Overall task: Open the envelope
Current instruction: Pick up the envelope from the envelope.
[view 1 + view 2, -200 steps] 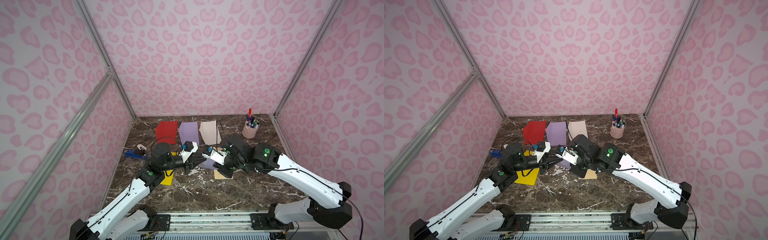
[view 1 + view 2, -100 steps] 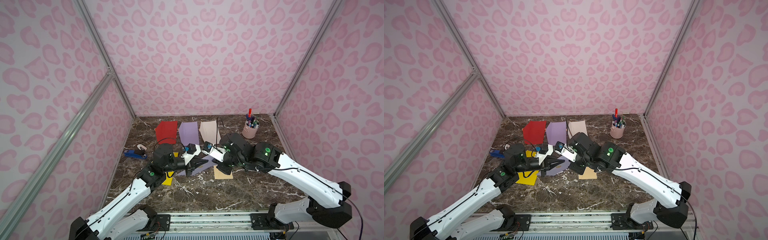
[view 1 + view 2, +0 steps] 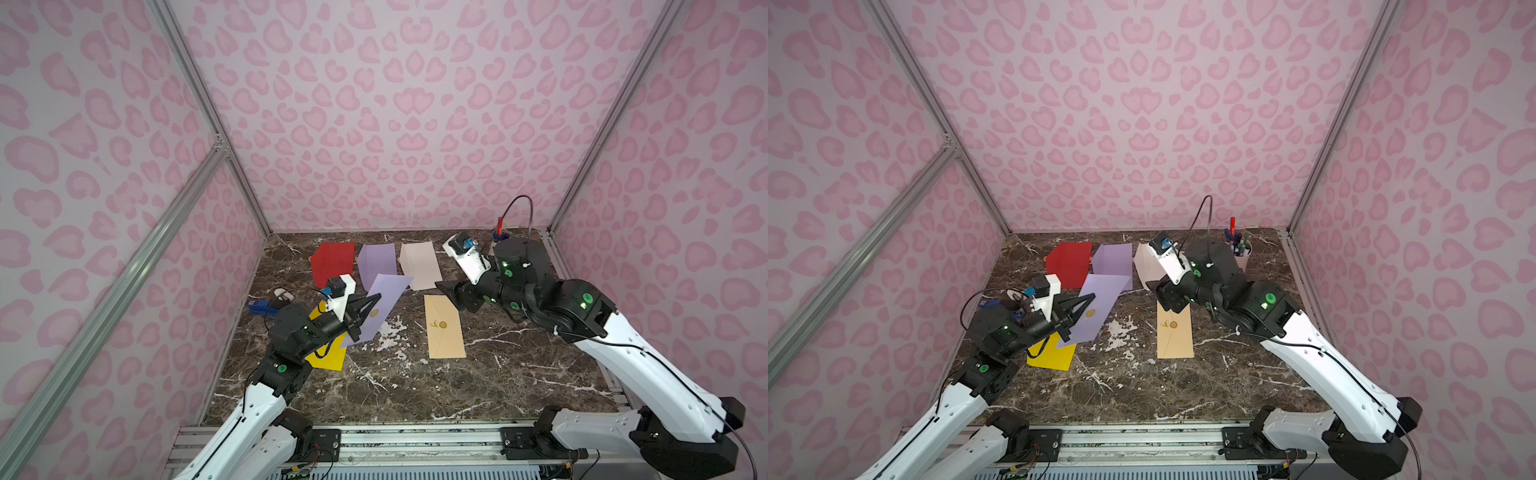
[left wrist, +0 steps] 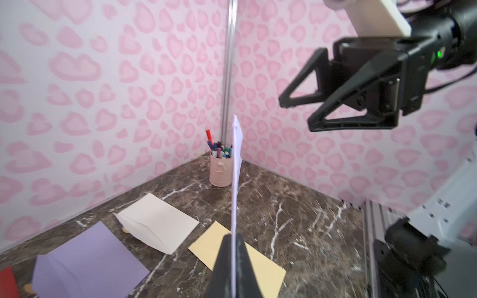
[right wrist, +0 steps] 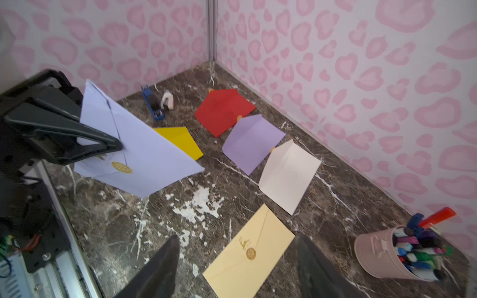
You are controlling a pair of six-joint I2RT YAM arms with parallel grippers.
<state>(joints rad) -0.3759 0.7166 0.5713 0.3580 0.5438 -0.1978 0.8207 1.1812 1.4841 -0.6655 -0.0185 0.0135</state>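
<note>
Off the surface (image 3: 415,374), toward 9 o'clock: lavender envelope (image 3: 388,297) lifted and tilted, pinched tight in the left end effector (image 3: 368,309). Flap closed, gold seal (image 5: 121,167) unbroken. At 3 o'clock, right end effector (image 3: 449,296) spread wide, gripping nothing. Lifting done; peeling the flap probably left.

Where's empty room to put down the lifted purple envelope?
Bare dark marble tabletop lies in front of the tan paper envelope and yellow paper envelope. The back row is crowded: red paper envelope, lilac paper envelope, cream paper envelope.
</note>
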